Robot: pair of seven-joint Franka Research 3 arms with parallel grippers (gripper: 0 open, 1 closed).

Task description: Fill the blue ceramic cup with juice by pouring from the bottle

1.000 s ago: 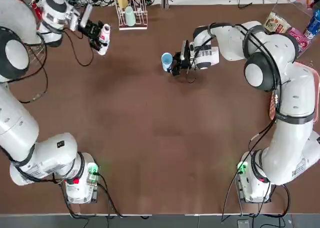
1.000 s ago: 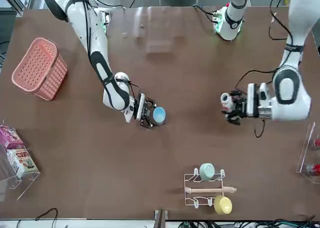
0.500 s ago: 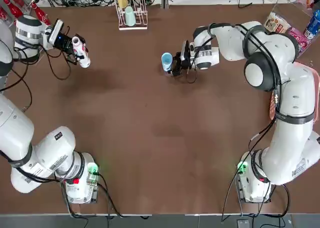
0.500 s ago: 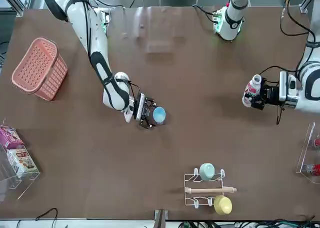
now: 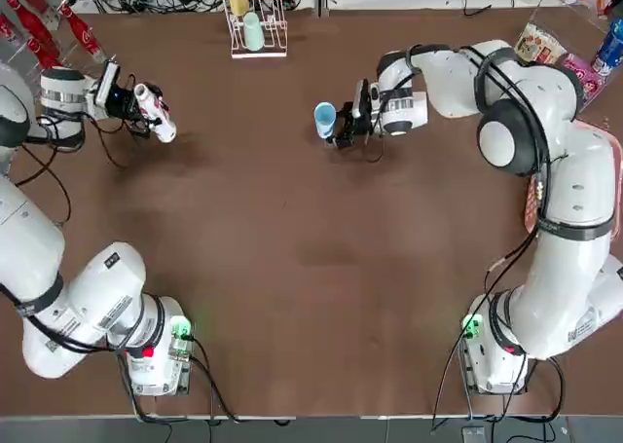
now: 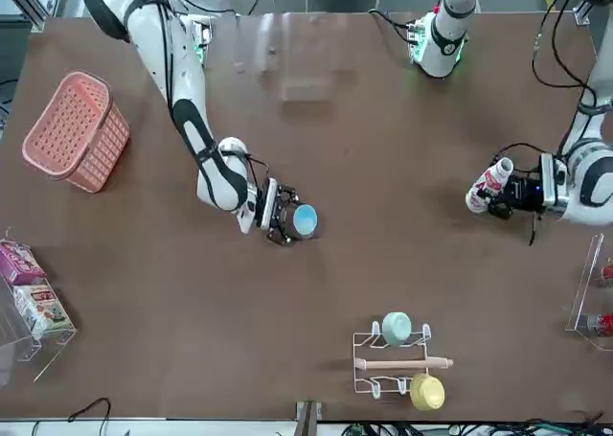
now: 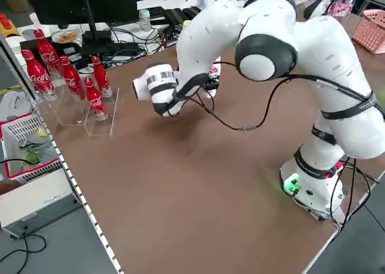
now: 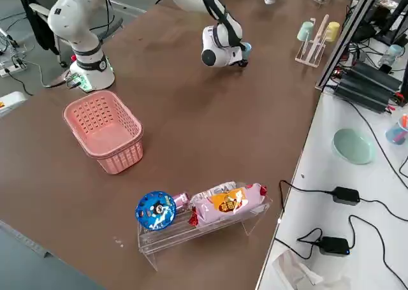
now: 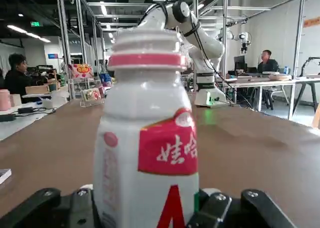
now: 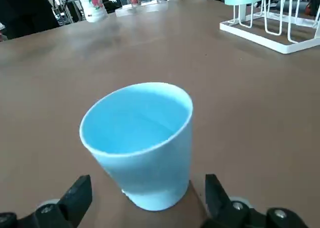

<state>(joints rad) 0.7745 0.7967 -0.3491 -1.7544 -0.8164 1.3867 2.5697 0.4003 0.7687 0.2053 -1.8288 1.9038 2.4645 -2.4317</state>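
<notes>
Blue ceramic cup (image 5: 324, 119): stands on the brown table (image 5: 311, 268), towards the far middle, tilted a little in the right wrist view (image 10: 141, 140).
Right gripper (image 5: 343, 124): just beside the cup, lying level; its fingers (image 10: 75, 195) stand spread wide on either side of the cup's base, with a gap visible, so the cup is not clamped.
Bottle (image 5: 156, 112): at the table's far left, well apart from the cup, upright, white cap on.
Left gripper (image 5: 131, 105): closed tight on the bottle's lower body (image 9: 147, 153).
Cup rack (image 5: 253, 19): at the far edge, between bottle and cup, holding a mint-green cup and a yellow one.
Red cola bottles (image 7: 66, 75): on the table's far left corner.
</notes>
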